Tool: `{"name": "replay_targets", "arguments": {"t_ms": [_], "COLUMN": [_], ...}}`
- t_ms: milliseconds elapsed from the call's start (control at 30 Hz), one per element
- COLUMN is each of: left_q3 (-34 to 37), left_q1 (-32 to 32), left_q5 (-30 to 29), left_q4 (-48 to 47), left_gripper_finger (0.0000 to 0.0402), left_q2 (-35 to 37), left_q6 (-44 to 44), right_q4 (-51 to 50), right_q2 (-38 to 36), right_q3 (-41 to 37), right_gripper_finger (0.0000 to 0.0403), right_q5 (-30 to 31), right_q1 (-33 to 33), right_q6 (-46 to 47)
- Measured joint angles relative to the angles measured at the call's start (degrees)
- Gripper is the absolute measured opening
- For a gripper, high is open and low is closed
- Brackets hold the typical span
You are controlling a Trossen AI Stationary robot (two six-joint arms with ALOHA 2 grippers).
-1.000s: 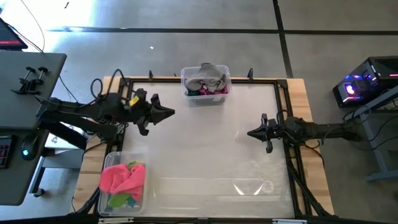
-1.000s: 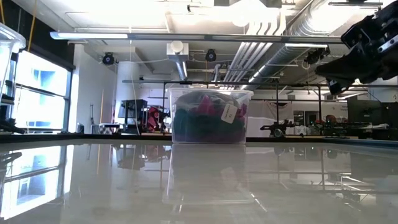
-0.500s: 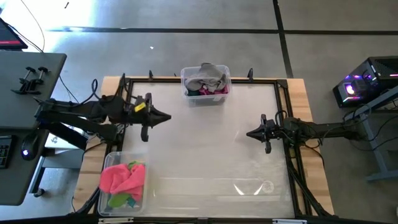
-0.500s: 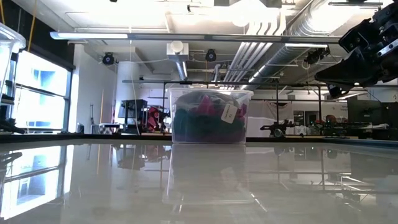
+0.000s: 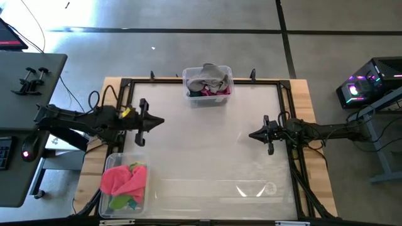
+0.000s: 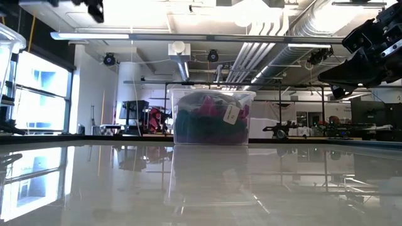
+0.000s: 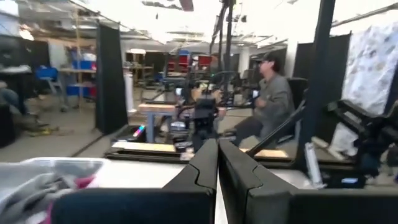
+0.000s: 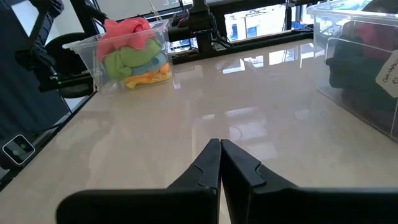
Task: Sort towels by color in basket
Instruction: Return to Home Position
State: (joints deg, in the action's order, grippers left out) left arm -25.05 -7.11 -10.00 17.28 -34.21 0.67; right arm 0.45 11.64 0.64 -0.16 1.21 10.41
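A clear bin (image 5: 208, 86) at the table's far edge holds a heap of towels, grey on top with magenta and dark green below (image 6: 210, 118). A second clear bin (image 5: 124, 182) at the near left corner holds pink, lime, cyan and yellow towels (image 8: 132, 51). My left gripper (image 5: 162, 120) is shut and empty, above the table's left side. My right gripper (image 5: 251, 134) is shut and empty, above the right side, its tips pointing left (image 8: 219, 144).
The glossy white tabletop (image 5: 207, 157) lies open between the two bins. A black frame (image 5: 295, 169) runs along the table's edges. A person sits in the room beyond the table (image 7: 272, 93).
My left gripper has drawn back toward the table's left edge, staying shut and empty. My right gripper has kept still. The towels have not moved.
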Motion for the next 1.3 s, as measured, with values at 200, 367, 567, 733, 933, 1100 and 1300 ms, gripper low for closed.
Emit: {"name": "replay_targets", "arguments": {"t_ms": [200,367,567,733,933,1100,1300], "left_q3": [5.44,7.54,7.54,7.51,7.45,7.45,7.49], "left_q1": [0.02,-0.01,0.02,-0.61,-1.16,-0.52,3.34], "left_q5": [-4.84,-8.56,-12.15,-13.81,-10.86,-10.22,-2.39], "left_q4": [-2.69,-6.44,-12.88,-18.05,-24.54,-28.23,-31.27], "left_gripper_finger": [0.0000,0.0000,0.0000,0.0000,0.0000,0.0000,0.0000], "left_q2": [4.93,4.98,5.09,6.04,13.56,19.63,22.69], "left_q6": [-1.20,-2.03,0.09,6.84,4.64,1.18,2.08], "right_q4": [0.00,0.00,0.00,0.00,0.00,0.00,0.00], "right_q2": [0.00,0.00,0.00,0.00,0.00,0.00,0.00], "right_q3": [0.00,0.00,0.00,0.00,0.00,0.00,0.00], "right_gripper_finger": [0.0002,0.0002,0.0002,0.0002,0.0002,0.0002,0.0002], "right_q5": [0.00,0.00,0.00,0.00,0.02,0.02,0.02], "right_q1": [0.00,0.00,0.00,0.00,0.00,0.00,0.00], "right_q6": [0.00,-0.02,0.00,0.00,0.00,0.00,0.00]}}
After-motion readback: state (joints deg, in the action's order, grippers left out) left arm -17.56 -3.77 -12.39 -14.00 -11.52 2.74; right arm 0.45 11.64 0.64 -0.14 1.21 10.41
